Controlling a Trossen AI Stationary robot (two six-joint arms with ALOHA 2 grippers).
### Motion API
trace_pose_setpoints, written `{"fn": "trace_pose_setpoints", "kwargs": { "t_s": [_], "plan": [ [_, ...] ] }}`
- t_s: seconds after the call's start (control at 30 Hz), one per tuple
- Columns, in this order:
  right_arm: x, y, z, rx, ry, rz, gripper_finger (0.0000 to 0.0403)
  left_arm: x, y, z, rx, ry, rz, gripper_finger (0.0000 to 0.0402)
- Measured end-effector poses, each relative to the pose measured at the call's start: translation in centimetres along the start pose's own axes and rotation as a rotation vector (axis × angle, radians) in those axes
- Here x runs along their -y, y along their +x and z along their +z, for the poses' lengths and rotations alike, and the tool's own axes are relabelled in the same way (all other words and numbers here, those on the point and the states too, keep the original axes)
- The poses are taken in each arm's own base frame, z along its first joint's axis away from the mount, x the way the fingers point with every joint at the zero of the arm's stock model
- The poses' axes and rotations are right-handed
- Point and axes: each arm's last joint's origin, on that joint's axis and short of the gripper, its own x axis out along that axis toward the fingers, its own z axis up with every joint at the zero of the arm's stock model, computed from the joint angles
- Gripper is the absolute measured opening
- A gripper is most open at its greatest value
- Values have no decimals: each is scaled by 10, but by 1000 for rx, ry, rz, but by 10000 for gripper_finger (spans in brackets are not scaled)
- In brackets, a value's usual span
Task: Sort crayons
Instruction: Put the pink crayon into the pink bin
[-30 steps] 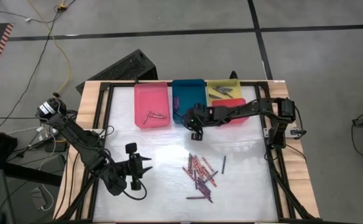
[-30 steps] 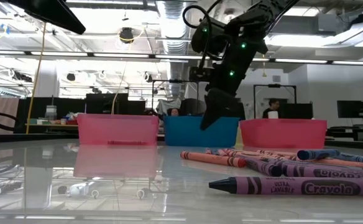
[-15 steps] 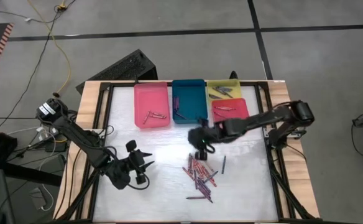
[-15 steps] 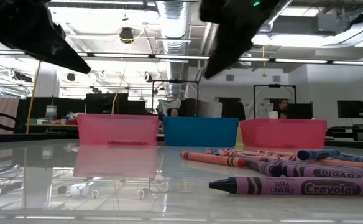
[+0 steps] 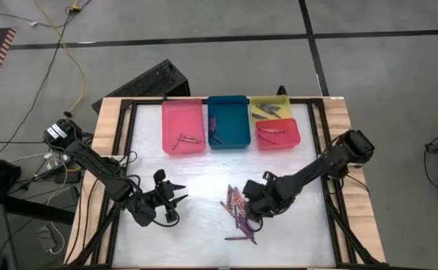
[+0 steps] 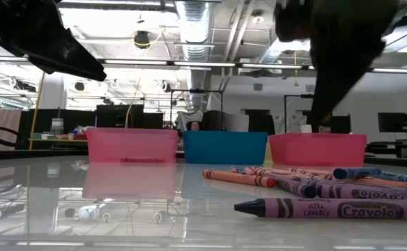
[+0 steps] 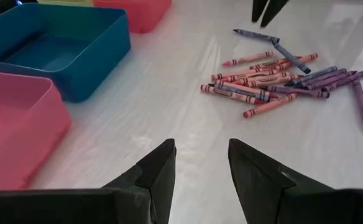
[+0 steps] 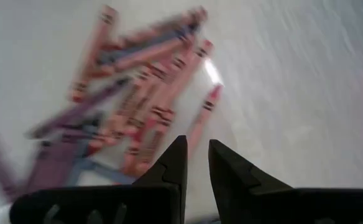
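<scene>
A: We note the crayons (image 5: pixel 241 208), thin paper-wrapped sticks in red, purple and blue, mostly piled loose on the glossy white table (image 5: pixel 196 180), near side, right of centre.

B: Sorted so far, we judge: a few each in the pink tray, teal tray, red tray (image 5: pixel 277 133) and yellow tray (image 5: pixel 270 109); most remain.

A: Right gripper (image 8: pixel 195 163) hangs over the pile, jaws slightly apart, empty. Left gripper (image 7: pixel 201 163) waits to the left, jaws apart. Trays are smooth rectangular plastic.

tabletop (image 5: pixel 196 225): white, glossy, wood-edged.
pink tray (image 5: pixel 183 126): far edge of tabletop.
teal tray (image 5: pixel 229 121): touching pink tray's right side.
yellow tray (image 5: pixel 271 108), red tray (image 5: pixel 277 133): right of teal tray.
crayons (image 5: pixel 241 210): loose pile, nearer than trays.
</scene>
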Motion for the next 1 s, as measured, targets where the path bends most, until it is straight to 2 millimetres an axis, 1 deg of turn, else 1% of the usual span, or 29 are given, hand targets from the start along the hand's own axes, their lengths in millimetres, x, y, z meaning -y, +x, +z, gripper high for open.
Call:
{"fn": "trace_pose_setpoints", "kwargs": {
  "t_s": [0.3, 0.5, 0.63, 0.7, 0.8, 0.93, 1.0],
  "plan": [
    [-7, 39, -6, -55, -7, -103, 78, 0, 0, 0, -5, -23, -5, 139],
    [-8, 44, -7, -63, -7, -111, 78, 0, 0, 0, -6, -16, -5, 139],
    [-8, 44, -7, -65, -5, -110, 84, 0, 0, 0, -6, -14, -5, 139],
    [-8, 44, -7, -65, -4, -110, 99, 0, 0, 0, -6, -5, -5, 139],
    [-5, 39, -3, -69, 6, -89, 136, 0, 0, 0, -6, -6, -7, 139],
    [1, 18, 4, -28, 36, -39, 187, 0, -1, 2, -12, 44, -42, 139],
    [7, 5, 8, 2, 55, -14, 205, -2, -3, 9, 4, 51, -68, 139]
  ]
}}
